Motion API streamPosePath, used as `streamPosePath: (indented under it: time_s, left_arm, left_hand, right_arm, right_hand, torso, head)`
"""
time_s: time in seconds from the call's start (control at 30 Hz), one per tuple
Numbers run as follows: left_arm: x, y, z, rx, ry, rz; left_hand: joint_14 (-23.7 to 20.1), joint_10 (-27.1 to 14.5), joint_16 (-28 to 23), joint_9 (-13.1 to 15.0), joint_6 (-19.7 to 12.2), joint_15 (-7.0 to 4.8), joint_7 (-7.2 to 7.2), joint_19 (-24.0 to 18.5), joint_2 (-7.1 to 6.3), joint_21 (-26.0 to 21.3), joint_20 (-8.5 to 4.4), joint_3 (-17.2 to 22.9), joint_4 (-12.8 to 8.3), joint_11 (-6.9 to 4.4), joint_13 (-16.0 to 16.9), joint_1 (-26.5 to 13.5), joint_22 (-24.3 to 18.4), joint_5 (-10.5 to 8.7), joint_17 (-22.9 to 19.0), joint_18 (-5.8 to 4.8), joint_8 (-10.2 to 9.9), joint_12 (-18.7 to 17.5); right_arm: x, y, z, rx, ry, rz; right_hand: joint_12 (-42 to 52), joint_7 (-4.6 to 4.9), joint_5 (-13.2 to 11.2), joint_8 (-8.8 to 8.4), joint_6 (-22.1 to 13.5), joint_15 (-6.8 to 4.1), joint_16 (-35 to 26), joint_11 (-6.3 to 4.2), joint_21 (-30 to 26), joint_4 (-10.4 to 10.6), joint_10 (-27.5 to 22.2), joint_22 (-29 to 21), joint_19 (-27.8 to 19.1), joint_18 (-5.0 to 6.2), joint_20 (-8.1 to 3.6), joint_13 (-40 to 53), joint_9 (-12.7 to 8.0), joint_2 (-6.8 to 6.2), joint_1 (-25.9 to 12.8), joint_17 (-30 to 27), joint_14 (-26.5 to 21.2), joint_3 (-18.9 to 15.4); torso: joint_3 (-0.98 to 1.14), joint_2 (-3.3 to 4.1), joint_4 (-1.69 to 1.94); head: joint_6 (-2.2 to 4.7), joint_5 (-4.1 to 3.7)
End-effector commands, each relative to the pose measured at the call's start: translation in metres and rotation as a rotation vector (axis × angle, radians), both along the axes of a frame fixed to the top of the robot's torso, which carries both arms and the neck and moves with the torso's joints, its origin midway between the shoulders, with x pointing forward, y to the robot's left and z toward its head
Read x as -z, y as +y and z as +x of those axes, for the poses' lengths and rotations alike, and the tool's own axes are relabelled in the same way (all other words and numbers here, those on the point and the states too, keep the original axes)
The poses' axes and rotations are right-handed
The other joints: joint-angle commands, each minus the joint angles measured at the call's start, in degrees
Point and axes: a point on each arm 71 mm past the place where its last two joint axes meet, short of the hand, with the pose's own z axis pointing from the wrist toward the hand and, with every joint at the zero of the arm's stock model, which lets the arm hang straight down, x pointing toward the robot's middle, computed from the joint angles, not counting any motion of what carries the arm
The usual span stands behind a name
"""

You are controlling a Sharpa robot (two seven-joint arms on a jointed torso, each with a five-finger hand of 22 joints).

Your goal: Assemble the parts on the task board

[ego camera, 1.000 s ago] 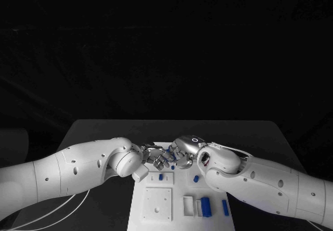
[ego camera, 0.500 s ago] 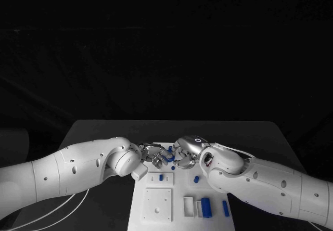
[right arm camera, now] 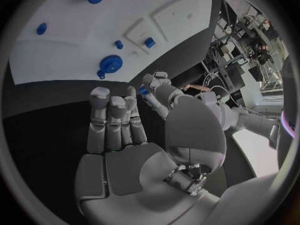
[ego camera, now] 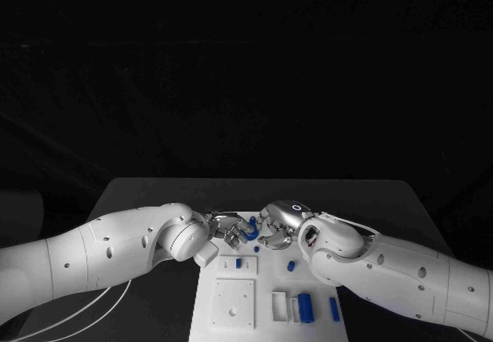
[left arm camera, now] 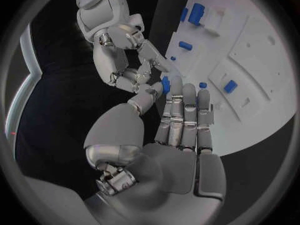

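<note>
My left hand [ego camera: 228, 232] and right hand [ego camera: 277, 226] meet fingertip to fingertip over the far end of the white task board [ego camera: 262, 324]. Between them sits a small blue part [ego camera: 251, 229]. In the left wrist view this small blue part [left arm camera: 165, 84] lies between my left thumb and a finger, with the right hand [left arm camera: 122, 50] reaching in to it. In the right wrist view the same blue part [right arm camera: 144, 91] sits in my left hand's fingers, just beyond my right fingertips. Only my left hand holds it.
Blue parts stand on the board: a short peg [ego camera: 237, 262], another [ego camera: 291, 265], a block [ego camera: 304, 306] and a bar [ego camera: 334, 308]. A white square plate [ego camera: 233, 299] lies at the board's left. A blue gear [right arm camera: 111, 64] sits near the board's [right arm camera: 75, 40] far end.
The right hand has drawn slightly to the right, and the blue gear now shows more plainly in the gap between the two hands. The arms have barely moved.
</note>
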Motion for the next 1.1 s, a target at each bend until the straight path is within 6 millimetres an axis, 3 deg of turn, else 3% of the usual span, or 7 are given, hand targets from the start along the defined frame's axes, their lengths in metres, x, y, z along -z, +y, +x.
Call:
streamPosePath:
  time_s: [0.03, 0.1, 0.13, 0.17, 0.53, 0.73, 1.1]
  left_arm:
    - [-0.006, -0.001, 0.002, 0.044, -0.126, 0.08]
    - [-0.007, 0.002, 0.004, 0.048, -0.169, 0.116]
    - [-0.008, 0.004, 0.005, 0.048, -0.188, 0.131]
    - [-0.009, 0.006, 0.006, 0.048, -0.209, 0.146]
    - [-0.013, 0.024, 0.004, 0.055, -0.42, 0.3]
    - [-0.011, 0.035, -0.004, 0.024, -0.506, 0.342]
    - [0.008, 0.05, -0.027, -0.066, -0.578, 0.353]
  left_hand:
    - [0.6, 0.8, 0.5, 1.6, 1.5, -0.12, -1.05, 0.8, 0.2, 0.5, -3.87, 0.5, 0.0, -0.27, 0.2, 0.1, 0.3, 1.0, 0.2, -0.73, 0.4, 0.5]
    - [0.8, 1.0, 0.9, 1.8, 1.8, -0.36, -1.15, 1.1, -0.26, 0.8, -4.1, 0.7, 0.0, -0.43, 0.5, -0.3, 0.5, 2.57, 0.3, -0.68, 0.5, 0.8]
    - [1.5, 1.7, 1.5, 2.1, 2.4, -0.73, -1.41, 1.6, -0.95, 1.3, -4.37, 0.7, 0.0, -0.78, 0.8, -0.7, 0.8, 5.38, 0.5, -0.53, 0.9, 1.4]
    - [1.8, 1.9, 1.8, 2.2, 2.6, -0.95, -1.54, 1.8, -1.18, 1.5, -4.56, 0.7, 0.0, -0.93, 1.0, -0.9, 0.9, 6.3, 0.6, -0.44, 1.0, 1.7]
    - [5.1, 5.2, 4.8, 4.2, 6.4, -3.34, -3.23, 5.0, -4.1, 4.0, -6.5, 0.7, 0.0, -2.88, 3.0, -2.3, 2.4, 12.66, 1.5, 0.29, 2.7, 5.0]
    - [6.3, 6.0, 6.4, 5.6, 7.9, -4.57, -3.95, 6.3, -5.09, 5.2, -7.52, 0.8, 0.0, -3.77, 5.0, -2.7, 3.1, 15.07, 1.8, 0.6, 3.1, 7.3]
    - [8.6, 7.9, 9.9, 7.2, 9.6, -6.8, -4.87, 8.6, -6.28, 7.7, -9.15, 0.9, 0.1, -5.26, 8.6, -2.9, 4.5, 17.22, 2.7, 1.27, 2.9, 11.4]
  right_arm:
    - [0.001, -0.008, 0.003, 0.016, -0.013, 0.006]
    - [0.001, -0.015, 0.005, 0.032, -0.02, 0.005]
    - [0.001, -0.02, 0.007, 0.04, -0.024, 0.005]
    - [0.001, -0.024, 0.008, 0.048, -0.028, 0.006]
    - [-0.007, -0.071, 0.021, 0.145, -0.031, 0.062]
    - [-0.015, -0.089, 0.026, 0.185, -0.033, 0.101]
    - [-0.015, -0.107, 0.034, 0.228, -0.017, 0.125]
  right_hand:
    - [-0.2, 0.71, 0.0, -0.39, 0.1, 0.2, -0.4, 0.03, -0.3, 0.1, -0.5, 0.4, -0.3, 2.59, -0.06, -0.1, -0.1, -0.45, 0.6, -0.1, -0.3, -0.2]
    - [-0.2, 0.73, 0.0, -0.4, 0.1, 0.22, -0.4, 0.05, -0.3, 0.1, -0.5, 0.4, -0.3, 2.59, -0.06, -0.1, -0.1, -0.44, 0.8, -0.1, -0.3, -0.1]
    - [-0.2, 0.73, 0.0, -0.39, 0.1, 0.24, -0.4, 0.06, -0.3, 0.2, -0.5, 0.4, -0.4, 2.59, -0.06, -0.1, -0.1, -0.46, 0.9, -0.1, -0.3, 0.0]
    - [-0.2, 0.73, 0.0, -0.38, 0.1, 0.24, -0.4, 0.06, -0.4, 0.2, -0.5, 0.4, -0.4, 2.59, -0.06, -0.2, 0.0, -0.47, 1.0, -0.1, -0.3, 0.0]
    - [-0.1, 0.72, 0.1, -0.31, 0.3, 0.25, -0.4, 0.06, -0.4, 0.4, -0.4, 0.5, -0.3, 2.59, -0.01, -0.3, 0.0, -0.79, 1.8, -0.1, -0.2, 0.5]
    - [0.0, 0.71, 0.2, -0.29, 0.3, 0.23, -0.4, 0.04, -0.4, 0.4, -0.4, 0.5, -0.2, 2.59, 0.0, -0.3, 0.0, -0.83, 2.0, -0.1, -0.1, 0.6]
    - [0.0, 0.7, 0.7, -0.3, 0.4, 0.23, -0.4, 0.04, -0.5, 0.4, -0.3, 0.5, -0.2, 2.59, 0.05, -0.4, -0.1, -0.86, 2.4, -0.1, -0.1, 0.9]
  torso:
    - [-0.03, 0.02, 0.02]
    - [-0.05, -0.01, 0.02]
    - [-0.06, -0.02, 0.02]
    - [-0.06, -0.03, 0.01]
    - [-0.09, -0.15, 0.08]
    - [-0.06, -0.31, 0.12]
    - [-0.07, -1.03, 0.43]
  head:
    - [0.03, 0.02]
    - [0.12, 0.03]
    - [0.16, 0.04]
    - [0.17, 0.06]
    - [0.03, 0.61]
    - [-0.15, 1.56]
    - [-1.1, 2.13]
